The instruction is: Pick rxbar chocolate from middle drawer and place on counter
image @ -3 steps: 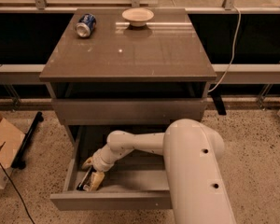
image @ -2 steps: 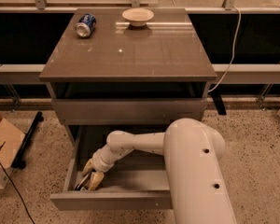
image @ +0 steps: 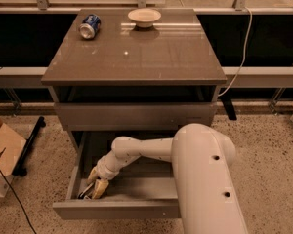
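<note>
The middle drawer (image: pixel 117 209) stands pulled open below the closed upper drawer front. My white arm reaches down into its front left corner. The gripper (image: pixel 96 183) sits low inside the drawer, with its tan fingers (image: pixel 100 188) pointing down around a small dark object, the rxbar chocolate (image: pixel 86 192), lying on the drawer floor by the left wall. The bar is mostly hidden by the fingers. The counter (image: pixel 136 52) is the glossy grey-brown top above.
A blue soda can (image: pixel 89 26) lies on its side at the counter's back left. A white bowl (image: pixel 144 17) stands at the back centre. A cardboard box (image: pixel 2 152) and a black stand foot (image: pixel 29 140) are on the floor to the left.
The gripper has stayed in the drawer's front left corner, at about the same height over the bar.
</note>
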You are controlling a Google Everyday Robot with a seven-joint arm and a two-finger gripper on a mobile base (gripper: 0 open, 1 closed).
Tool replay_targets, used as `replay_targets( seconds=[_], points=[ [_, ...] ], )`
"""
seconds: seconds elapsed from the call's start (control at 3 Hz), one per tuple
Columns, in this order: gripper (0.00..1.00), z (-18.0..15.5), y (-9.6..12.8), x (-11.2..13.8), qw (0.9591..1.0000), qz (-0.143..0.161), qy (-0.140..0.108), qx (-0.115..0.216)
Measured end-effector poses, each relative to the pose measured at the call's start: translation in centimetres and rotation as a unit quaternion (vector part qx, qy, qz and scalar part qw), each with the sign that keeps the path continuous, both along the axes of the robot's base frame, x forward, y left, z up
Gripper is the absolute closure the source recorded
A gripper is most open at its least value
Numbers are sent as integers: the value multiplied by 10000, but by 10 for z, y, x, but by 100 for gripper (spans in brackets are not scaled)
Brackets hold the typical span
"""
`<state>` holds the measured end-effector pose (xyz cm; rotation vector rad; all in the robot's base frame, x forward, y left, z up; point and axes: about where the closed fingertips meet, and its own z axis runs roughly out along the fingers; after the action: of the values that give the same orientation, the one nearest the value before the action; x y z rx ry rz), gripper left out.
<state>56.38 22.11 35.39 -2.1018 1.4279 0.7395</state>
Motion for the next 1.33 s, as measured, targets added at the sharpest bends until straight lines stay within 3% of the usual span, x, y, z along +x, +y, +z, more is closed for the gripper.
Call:
replay_targets(
  seconds=[0.33,0.67,1.0,1.33],
  points=[
    [100,31,-8,-2,9988,46,-434,202],
    [100,164,-37,-10,9711,301,-2254,727],
    [100,234,-52,-22,9455,500,-3113,816],
    [100,275,-64,-22,9316,605,-3414,1095]
  ],
)
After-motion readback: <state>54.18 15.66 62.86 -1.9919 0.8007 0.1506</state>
